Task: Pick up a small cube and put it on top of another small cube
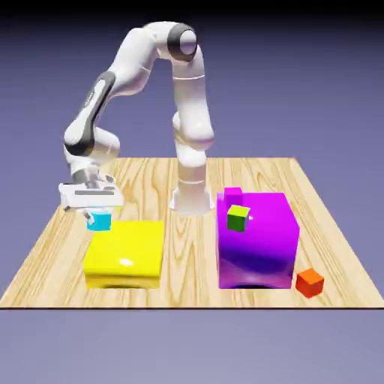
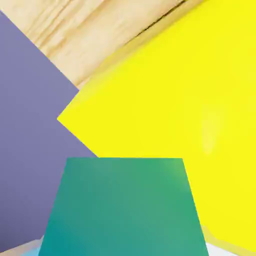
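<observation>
On the exterior view's left, the claw (image 1: 91, 215) is pinching the small cyan-blue cube (image 1: 99, 220), and what a cube it's looking: flat-sided, bright, holding its colour beside the yellow block (image 1: 125, 253), near that block's far edge! In the hand view it's turning teal-green, filling the bottom middle, its face widening downward. Further right, the purple block (image 1: 256, 241) is standing, with the small green cube (image 1: 238, 218) showing against it, and the small orange cube (image 1: 309, 283) is sitting beside it.
</observation>
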Controlling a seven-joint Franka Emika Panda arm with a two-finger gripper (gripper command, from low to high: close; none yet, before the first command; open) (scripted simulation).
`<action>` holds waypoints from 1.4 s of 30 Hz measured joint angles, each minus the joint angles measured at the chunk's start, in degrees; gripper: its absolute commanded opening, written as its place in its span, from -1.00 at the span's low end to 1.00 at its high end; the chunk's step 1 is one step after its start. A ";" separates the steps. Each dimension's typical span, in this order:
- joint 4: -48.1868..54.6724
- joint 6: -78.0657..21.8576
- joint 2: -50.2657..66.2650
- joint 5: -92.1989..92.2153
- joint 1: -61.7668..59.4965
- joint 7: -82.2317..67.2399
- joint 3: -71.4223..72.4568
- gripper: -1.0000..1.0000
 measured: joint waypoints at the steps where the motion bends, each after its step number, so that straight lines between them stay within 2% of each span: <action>1: 0.77 -1.73 -0.27 -2.39 2.08 -0.67 -0.68 -1.00; 31: 23.19 -51.31 -8.49 -71.54 64.37 -20.24 -18.64 -1.00; 35: 23.49 -46.52 -7.90 -71.61 73.32 -19.14 -10.78 -1.00; 37: 23.52 -45.45 -7.78 -71.55 73.38 -18.88 -9.10 -1.00; 42: 13.15 -36.48 -9.24 -71.43 73.63 -18.97 -9.31 -1.00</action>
